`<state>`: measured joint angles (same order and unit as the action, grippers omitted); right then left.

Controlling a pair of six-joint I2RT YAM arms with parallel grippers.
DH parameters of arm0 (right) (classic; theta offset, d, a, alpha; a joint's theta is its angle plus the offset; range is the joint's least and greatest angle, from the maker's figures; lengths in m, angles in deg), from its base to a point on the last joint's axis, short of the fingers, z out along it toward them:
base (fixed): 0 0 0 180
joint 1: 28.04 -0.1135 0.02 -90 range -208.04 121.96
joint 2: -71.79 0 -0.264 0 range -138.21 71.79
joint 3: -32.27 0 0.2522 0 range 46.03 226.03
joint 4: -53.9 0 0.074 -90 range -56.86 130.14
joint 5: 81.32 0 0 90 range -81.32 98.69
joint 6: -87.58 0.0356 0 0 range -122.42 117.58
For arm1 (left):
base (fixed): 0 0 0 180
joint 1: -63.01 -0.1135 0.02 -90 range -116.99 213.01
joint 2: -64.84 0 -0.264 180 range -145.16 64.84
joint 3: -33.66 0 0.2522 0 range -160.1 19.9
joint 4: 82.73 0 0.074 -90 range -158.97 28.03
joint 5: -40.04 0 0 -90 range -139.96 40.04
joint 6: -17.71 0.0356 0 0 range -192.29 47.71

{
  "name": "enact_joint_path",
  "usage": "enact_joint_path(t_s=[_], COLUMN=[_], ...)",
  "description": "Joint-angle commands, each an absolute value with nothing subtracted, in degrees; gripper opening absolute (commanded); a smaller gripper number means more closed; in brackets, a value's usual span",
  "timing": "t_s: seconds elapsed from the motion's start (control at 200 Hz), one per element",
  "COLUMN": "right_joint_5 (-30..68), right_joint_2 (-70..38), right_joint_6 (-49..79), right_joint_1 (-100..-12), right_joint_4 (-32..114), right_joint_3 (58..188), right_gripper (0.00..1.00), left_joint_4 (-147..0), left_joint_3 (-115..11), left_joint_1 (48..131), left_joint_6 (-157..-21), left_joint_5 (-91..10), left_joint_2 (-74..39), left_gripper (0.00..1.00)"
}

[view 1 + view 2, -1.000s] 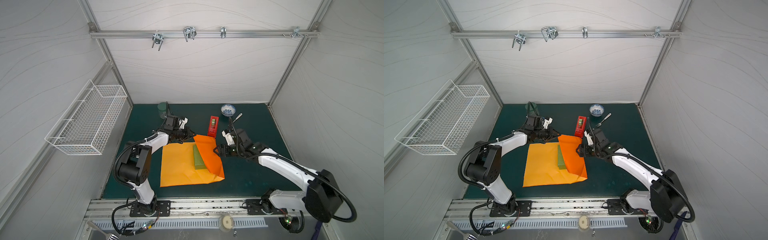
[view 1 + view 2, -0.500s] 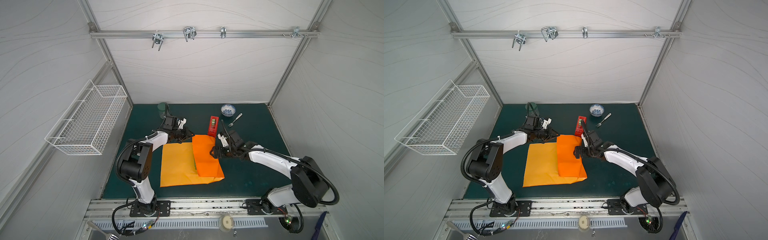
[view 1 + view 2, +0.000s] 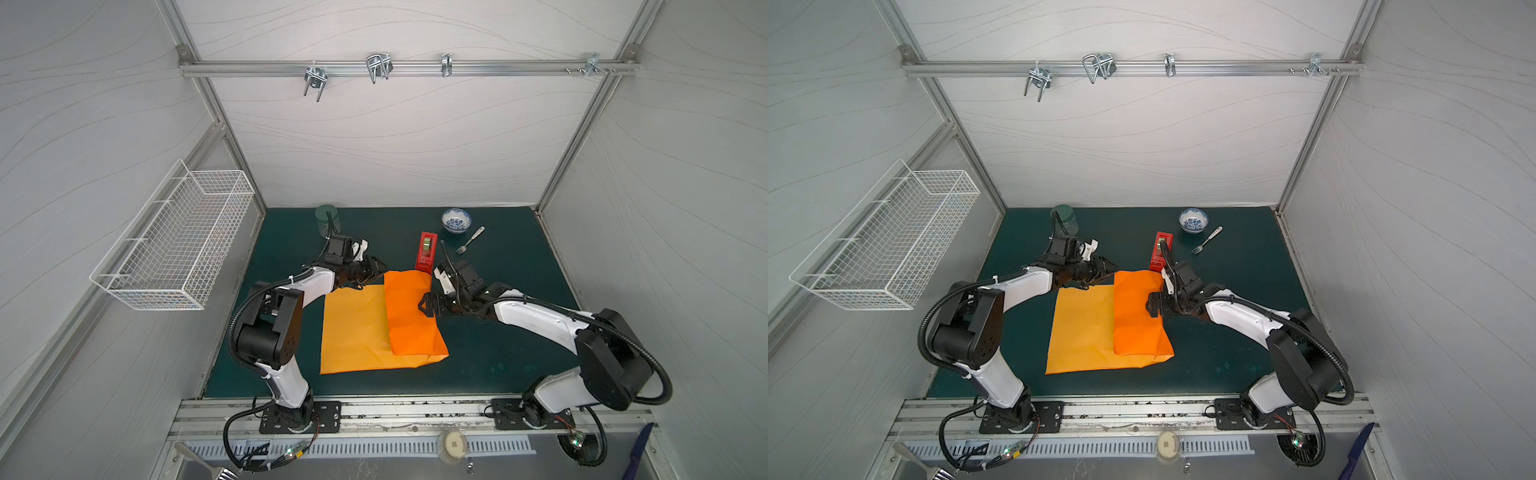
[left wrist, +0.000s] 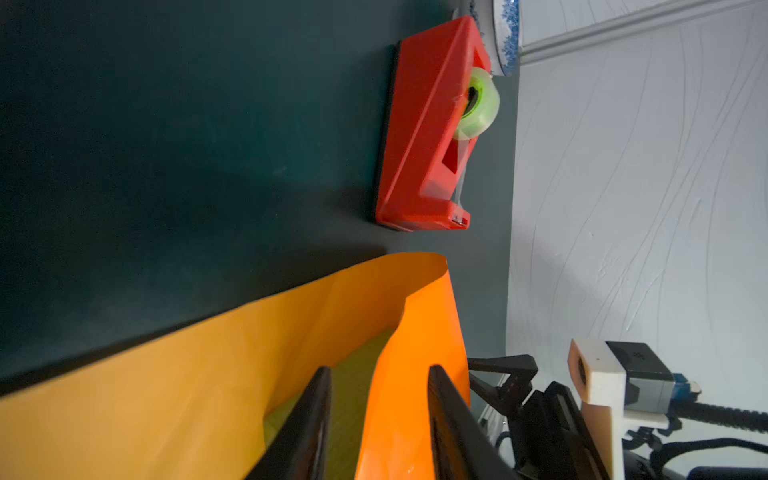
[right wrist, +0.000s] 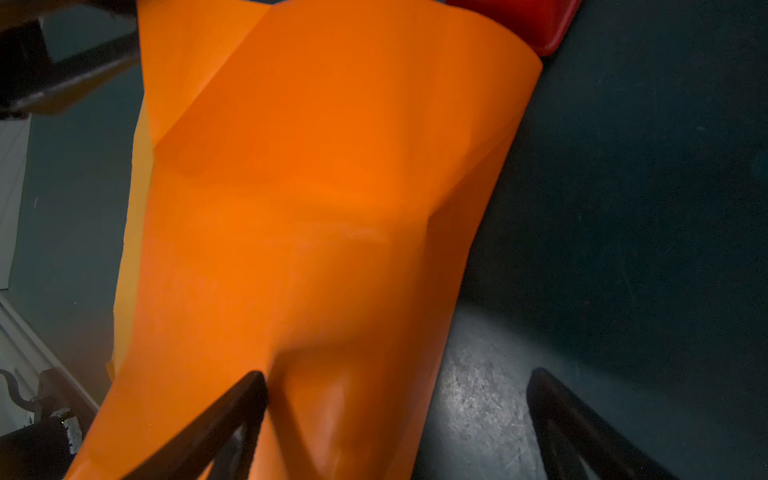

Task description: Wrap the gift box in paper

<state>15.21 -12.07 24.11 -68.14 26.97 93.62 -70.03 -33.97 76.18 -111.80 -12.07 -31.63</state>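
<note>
Orange paper (image 3: 357,332) is lying w/ its right flap folded over gift box (image 4: 357,374); box is showing only in left wrist view. Left gripper (image 4: 378,372) is straddling flap edge, jaws partway apart, not pinching. Right gripper (image 5: 399,374) is gaping wide at the fold. Next, prob: pressing flap flat, then bringing the other side over.

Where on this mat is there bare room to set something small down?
Front right: bare mat between the paper and the right arm's base. Back centre: bare between jar and tape dispenser. Crowded: bowl and fork back right, left hand and right hand around the paper's far end.
</note>
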Motion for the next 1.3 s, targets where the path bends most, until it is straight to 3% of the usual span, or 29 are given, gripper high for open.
enact_joint_path(t_s=[0.0, 0.165, 0.49, 0.885, 1.296], right_joint_5=[15.3, 15.9, 16.2, 16.0, 15.2], right_joint_2=[-13.0, -13.6, -13.7, -13.6, -13.4], right_joint_6=[24.6, 24.8, 24.9, 24.9, 24.4], right_joint_1=[-68.5, -68.6, -68.9, -69.1, -69.0], right_joint_4=[28.1, 28.7, 29.4, 29.3, 28.7], right_joint_3=[92.5, 92.5, 92.0, 92.0, 92.4], right_gripper=[0.99, 0.99, 0.99, 0.99, 0.99], left_joint_4=[-73.4, -74.3, -65.8, -63.8, -65.4], left_joint_3=[-29.2, -21.0, -20.2, -22.7, -20.9], left_joint_1=[76.0, 77.5, 86.5, 89.3, 89.4], left_joint_6=[-116.1, -118.9, -115.4, -113.4, -113.5], left_joint_5=[-15.6, -15.4, -19.5, -20.8, -19.5], left_joint_2=[-25.2, -16.6, -15.1, -20.5, -21.9], left_gripper=[0.53, 0.69, 0.71, 0.64, 0.41])
